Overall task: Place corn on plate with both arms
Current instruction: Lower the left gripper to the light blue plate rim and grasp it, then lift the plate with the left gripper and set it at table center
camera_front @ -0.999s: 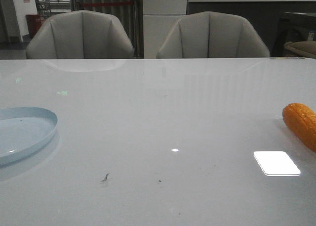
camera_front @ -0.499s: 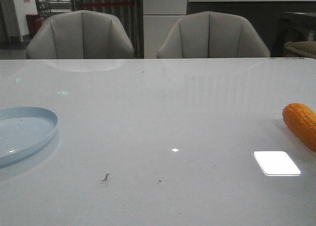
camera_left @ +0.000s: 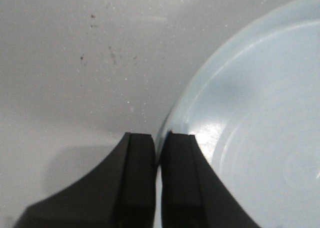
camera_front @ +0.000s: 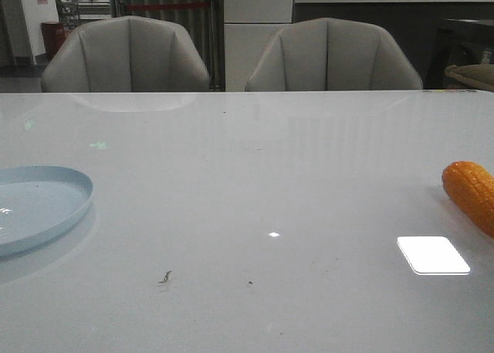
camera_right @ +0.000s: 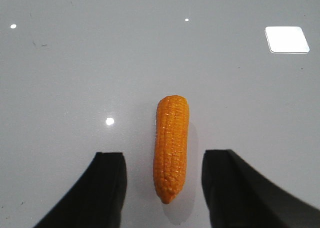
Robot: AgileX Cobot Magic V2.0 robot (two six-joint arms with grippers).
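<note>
The pale-blue plate (camera_front: 42,206) lies at the table's left edge in the front view, partly cut off. In the left wrist view my left gripper (camera_left: 159,144) is shut, its two black fingers pinching the rim of the plate (camera_left: 260,113). The orange corn (camera_front: 472,192) lies on the table at the far right. In the right wrist view the corn (camera_right: 171,145) lies lengthwise between the spread fingers of my open right gripper (camera_right: 165,158), with table showing on both sides. Neither arm shows in the front view.
Two grey chairs (camera_front: 127,56) (camera_front: 332,56) stand behind the table's far edge. A bright rectangular light reflection (camera_front: 432,255) lies on the glossy white tabletop (camera_front: 255,175) near the corn. Small dark specks (camera_front: 164,277) mark the front middle.
The plate has slid slightly to the right in the front view. The corn has not moved.
</note>
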